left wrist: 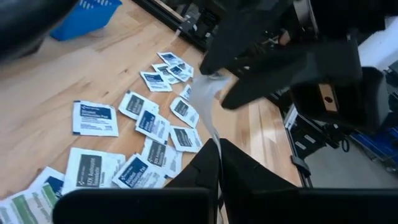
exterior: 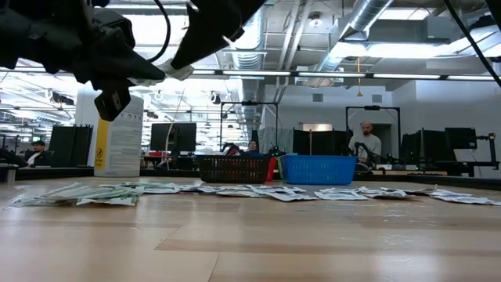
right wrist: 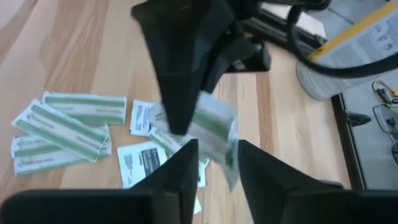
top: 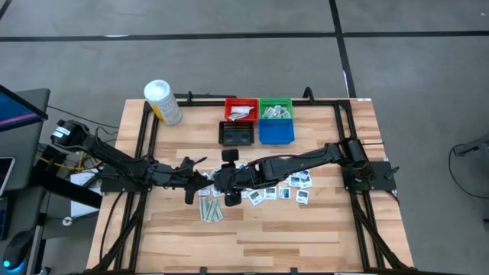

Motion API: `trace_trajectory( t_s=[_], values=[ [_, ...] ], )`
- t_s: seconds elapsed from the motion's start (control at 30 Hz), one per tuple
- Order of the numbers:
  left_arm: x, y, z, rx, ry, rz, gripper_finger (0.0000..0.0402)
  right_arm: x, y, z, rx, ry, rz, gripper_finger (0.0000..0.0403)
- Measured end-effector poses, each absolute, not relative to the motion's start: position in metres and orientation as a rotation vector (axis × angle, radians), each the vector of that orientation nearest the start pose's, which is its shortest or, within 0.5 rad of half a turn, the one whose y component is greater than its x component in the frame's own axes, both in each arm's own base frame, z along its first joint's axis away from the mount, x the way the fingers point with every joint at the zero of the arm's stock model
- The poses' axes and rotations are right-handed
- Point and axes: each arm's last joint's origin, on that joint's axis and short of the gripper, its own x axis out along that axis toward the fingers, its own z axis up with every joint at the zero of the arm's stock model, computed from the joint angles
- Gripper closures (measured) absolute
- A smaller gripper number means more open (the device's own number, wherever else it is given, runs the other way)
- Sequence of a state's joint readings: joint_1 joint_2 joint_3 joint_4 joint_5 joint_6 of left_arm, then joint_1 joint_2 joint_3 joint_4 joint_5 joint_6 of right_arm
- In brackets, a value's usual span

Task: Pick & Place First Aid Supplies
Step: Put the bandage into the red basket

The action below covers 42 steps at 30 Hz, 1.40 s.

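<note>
red bin (top: 241,109) and green bin (top: 276,109) hold some packets; many lie at surface (top: 306,229) centre. left hand (top: 200,182) pinches a strip (left wrist: 204,102) by right hand (top: 221,182), grip unclear.

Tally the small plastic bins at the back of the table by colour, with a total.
Red plastic mesh bin: 1
Green plastic mesh bin: 1
Black plastic mesh bin: 1
Blue plastic mesh bin: 1
Total: 4 bins, grouped two by two on the wooden table.
</note>
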<state>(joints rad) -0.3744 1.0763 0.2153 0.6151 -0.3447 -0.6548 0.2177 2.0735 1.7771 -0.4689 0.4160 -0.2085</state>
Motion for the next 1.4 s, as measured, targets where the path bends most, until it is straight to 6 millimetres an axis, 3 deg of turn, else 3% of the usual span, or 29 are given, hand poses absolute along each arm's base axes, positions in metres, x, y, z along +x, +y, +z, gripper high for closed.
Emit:
trace_trajectory(
  t_s=[0.33, 0.53, 0.73, 0.87, 1.1, 1.23, 1.4],
  values=[
    [0.188, -0.038, 0.166, -0.553, 0.195, 0.165, 0.0395, 0.451, 0.063, 0.245, -0.439, 0.921, -0.149, 0.0223],
    [0.192, -0.012, 0.166, -0.541, 0.161, 0.295, 0.0395, 0.441, 0.043, 0.237, -0.434, 1.068, -0.179, 0.021],
    [0.191, 0.026, 0.166, -0.504, 0.157, 0.367, 0.0395, 0.439, 0.01, 0.234, -0.454, 1.155, -0.144, 0.0234],
    [0.19, 0.055, 0.172, -0.492, 0.132, 0.411, 0.0395, 0.437, -0.029, 0.233, -0.397, 1.19, -0.072, 0.0259],
    [0.195, 0.099, 0.201, -0.342, 0.082, 0.426, 0.0394, 0.427, -0.095, 0.233, -0.227, 1.163, 0.056, 0.0303],
    [0.212, 0.124, 0.206, -0.286, 0.12, 0.42, 0.0394, 0.417, -0.121, 0.251, -0.206, 1.085, 0.075, 0.0318],
    [0.241, 0.157, 0.195, -0.257, 0.208, 0.393, 0.0394, 0.4, -0.143, 0.282, -0.261, 0.991, 0.028, 0.0331]
  ],
)
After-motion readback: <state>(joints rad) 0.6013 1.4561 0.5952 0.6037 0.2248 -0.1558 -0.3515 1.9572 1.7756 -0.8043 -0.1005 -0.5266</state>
